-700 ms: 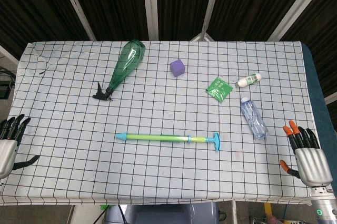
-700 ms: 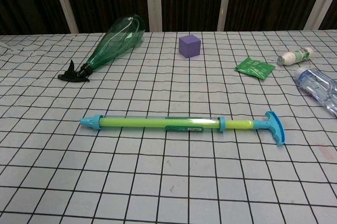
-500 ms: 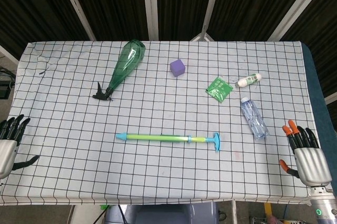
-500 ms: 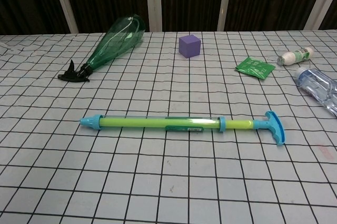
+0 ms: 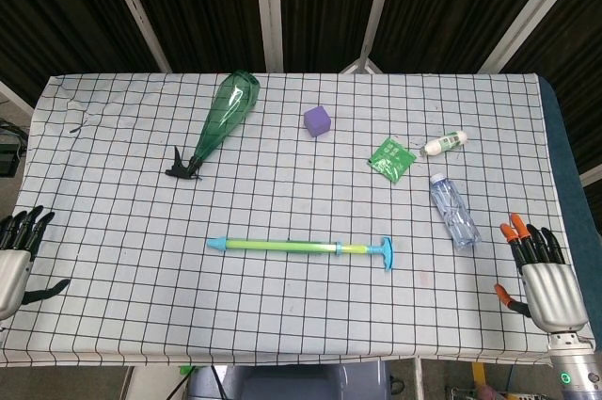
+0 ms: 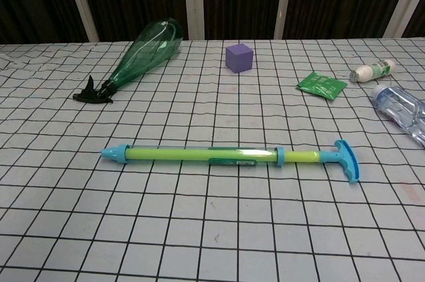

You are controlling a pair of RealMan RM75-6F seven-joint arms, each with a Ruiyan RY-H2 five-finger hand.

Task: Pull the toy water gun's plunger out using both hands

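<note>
The toy water gun [image 5: 282,246] [image 6: 199,154] lies flat on the checkered cloth, its green tube ending in a blue nozzle at the left. Its blue T-handle [image 5: 387,252] [image 6: 347,159] points right, with a short length of plunger rod showing. My left hand [image 5: 16,259] hovers at the table's left front edge, fingers spread and holding nothing. At the right front edge my right hand [image 5: 540,278] is also spread and empty. Both hands are far from the gun. Neither hand shows in the chest view.
A green spray bottle [image 5: 218,124] lies at the back left. A purple cube [image 5: 317,120], a green sachet [image 5: 390,157], a small white bottle [image 5: 444,143] and a clear water bottle [image 5: 452,210] lie toward the back right.
My right hand has shifted slightly inward and toward the table. The left hand and the water gun have not moved.
</note>
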